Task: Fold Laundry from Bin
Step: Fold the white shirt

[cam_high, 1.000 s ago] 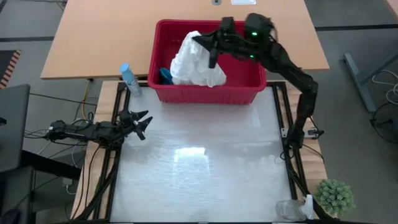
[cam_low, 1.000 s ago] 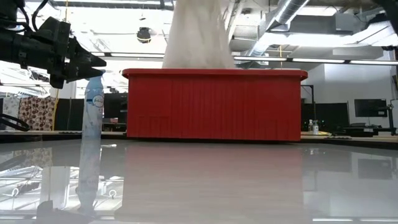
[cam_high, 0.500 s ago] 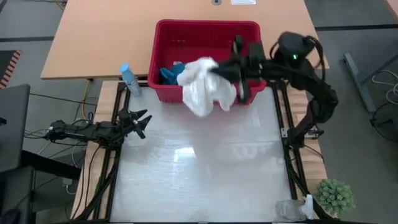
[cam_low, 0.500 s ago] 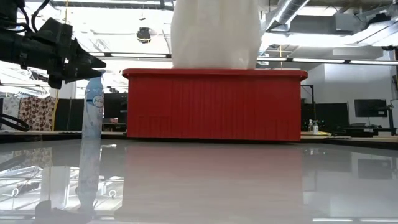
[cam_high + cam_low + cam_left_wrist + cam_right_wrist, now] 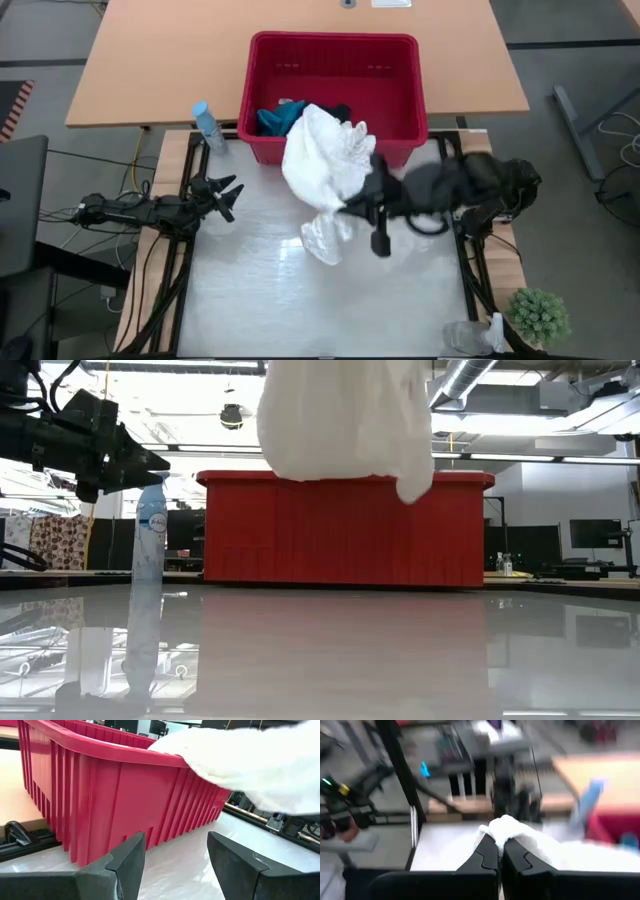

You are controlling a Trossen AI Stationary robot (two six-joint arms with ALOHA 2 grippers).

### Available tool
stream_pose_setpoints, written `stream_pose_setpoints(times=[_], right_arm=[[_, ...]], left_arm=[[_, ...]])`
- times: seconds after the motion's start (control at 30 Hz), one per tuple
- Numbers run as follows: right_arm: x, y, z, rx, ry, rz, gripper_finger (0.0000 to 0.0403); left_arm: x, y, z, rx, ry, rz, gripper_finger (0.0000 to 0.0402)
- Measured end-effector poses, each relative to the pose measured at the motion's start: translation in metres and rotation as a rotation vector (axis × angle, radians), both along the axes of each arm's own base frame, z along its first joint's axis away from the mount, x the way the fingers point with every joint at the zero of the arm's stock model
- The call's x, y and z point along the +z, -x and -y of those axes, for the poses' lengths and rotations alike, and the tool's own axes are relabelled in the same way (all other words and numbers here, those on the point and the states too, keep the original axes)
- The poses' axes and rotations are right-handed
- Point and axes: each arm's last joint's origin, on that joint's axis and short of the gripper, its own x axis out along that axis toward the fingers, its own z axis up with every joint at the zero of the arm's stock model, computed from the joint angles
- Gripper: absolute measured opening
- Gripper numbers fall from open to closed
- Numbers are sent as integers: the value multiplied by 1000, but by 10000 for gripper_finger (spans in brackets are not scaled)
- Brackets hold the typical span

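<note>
Crumpled white lacy cloth (image 5: 322, 165), airborne

White laundry (image 5: 325, 165) now out over table (image 5: 300, 300)

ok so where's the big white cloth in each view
High view: large white lacy cloth at centre, hanging over the table just in front of the red plastic bin.
Low view: top centre, above the bin.
Left wrist view: upper right, beside the bin.
Right wrist view: centre, pinched in the right end effector.
Shared landmark: the bin.
</note>
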Motion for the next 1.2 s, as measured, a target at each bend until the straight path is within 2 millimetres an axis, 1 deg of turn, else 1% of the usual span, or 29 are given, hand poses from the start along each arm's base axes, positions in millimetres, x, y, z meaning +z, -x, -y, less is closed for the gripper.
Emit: stream_pose_setpoints(times=[0.23, 0.43, 0.57, 0.7, 0.83, 1.0, 1.2], right_arm=[[-36, 10, -23, -192, -149, -217, 22], [-76, 16, -48, -304, -235, -389, 22], [-100, 27, -66, -364, -282, -503, 22], [-117, 50, -89, -418, -310, -598, 22], [-126, 70, -113, -432, -334, -581, 22], [-130, 95, -136, -448, -399, -536, 22], [-138, 126, -158, -450, -465, -528, 22]], left_arm=[[0, 0, -1, 24, 0, -3, 204], [0, 1, -1, 33, -2, -6, 204], [0, 1, -1, 33, -2, -6, 204], [0, 1, -1, 33, -2, -6, 204], [0, 1, -1, 33, -2, -6, 204], [-1, 1, -1, 33, 2, -3, 204], [-1, 1, -1, 33, 6, 1, 204]])
